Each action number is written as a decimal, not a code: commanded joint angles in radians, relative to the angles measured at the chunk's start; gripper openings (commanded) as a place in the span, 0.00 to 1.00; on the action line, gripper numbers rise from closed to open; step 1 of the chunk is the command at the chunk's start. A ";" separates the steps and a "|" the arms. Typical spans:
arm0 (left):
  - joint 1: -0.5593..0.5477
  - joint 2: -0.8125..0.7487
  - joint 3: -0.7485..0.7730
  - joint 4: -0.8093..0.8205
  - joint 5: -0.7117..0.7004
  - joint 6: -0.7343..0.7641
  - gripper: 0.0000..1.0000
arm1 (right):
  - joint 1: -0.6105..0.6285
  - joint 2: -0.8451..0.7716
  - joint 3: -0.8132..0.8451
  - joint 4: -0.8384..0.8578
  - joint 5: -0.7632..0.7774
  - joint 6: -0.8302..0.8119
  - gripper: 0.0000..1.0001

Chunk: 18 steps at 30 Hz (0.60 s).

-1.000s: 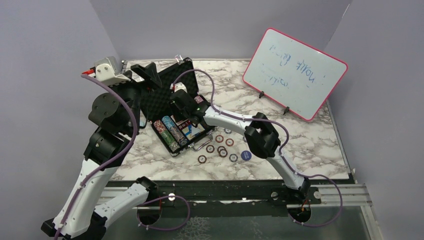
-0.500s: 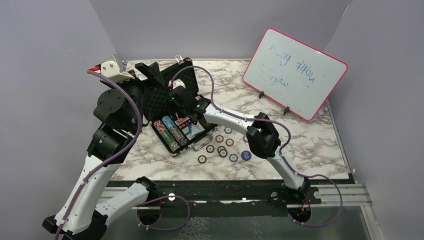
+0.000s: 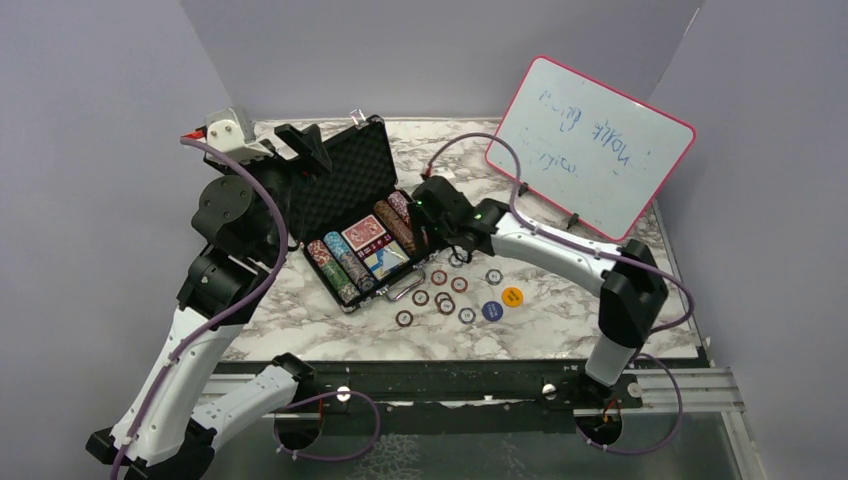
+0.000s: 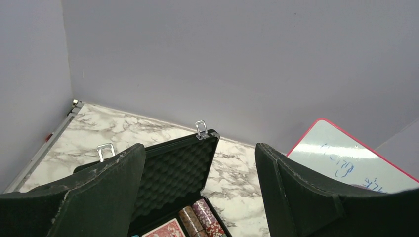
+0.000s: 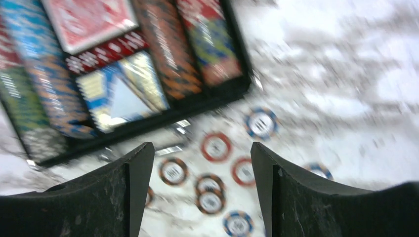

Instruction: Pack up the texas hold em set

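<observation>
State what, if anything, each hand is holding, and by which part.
Nothing is held. The left hand is open and empty near the briefcase lid; the right hand is open and empty over loose chips beside the briefcase.

Bare surface (image 3: 550, 335) lies open at my near right; the raised case lid (image 3: 345, 175) walls the far left, the whiteboard (image 3: 590, 145) the far right.

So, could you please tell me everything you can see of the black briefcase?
The black briefcase lies open on the marble table, its lid propped up, lined with egg-crate foam and bearing two silver latches. Inside lie rows of striped chips, a red deck and a blue deck. Its silver handle faces the loose chips.
</observation>
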 commanded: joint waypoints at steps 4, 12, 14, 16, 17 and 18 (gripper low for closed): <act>0.002 0.032 -0.026 0.027 0.036 -0.019 0.85 | -0.029 -0.129 -0.231 -0.340 -0.002 0.270 0.75; 0.002 0.065 -0.021 0.009 0.094 -0.047 0.85 | -0.056 -0.164 -0.406 -0.393 -0.025 0.433 0.68; 0.002 0.065 -0.024 0.008 0.093 -0.050 0.85 | -0.063 -0.159 -0.430 -0.392 -0.031 0.444 0.68; 0.002 0.067 -0.026 0.008 0.093 -0.052 0.85 | -0.073 -0.159 -0.451 -0.387 -0.045 0.452 0.68; 0.003 0.069 -0.025 0.008 0.093 -0.052 0.85 | -0.077 -0.163 -0.462 -0.375 -0.052 0.452 0.68; 0.002 0.069 -0.025 0.008 0.094 -0.053 0.85 | -0.082 -0.168 -0.474 -0.359 -0.060 0.450 0.68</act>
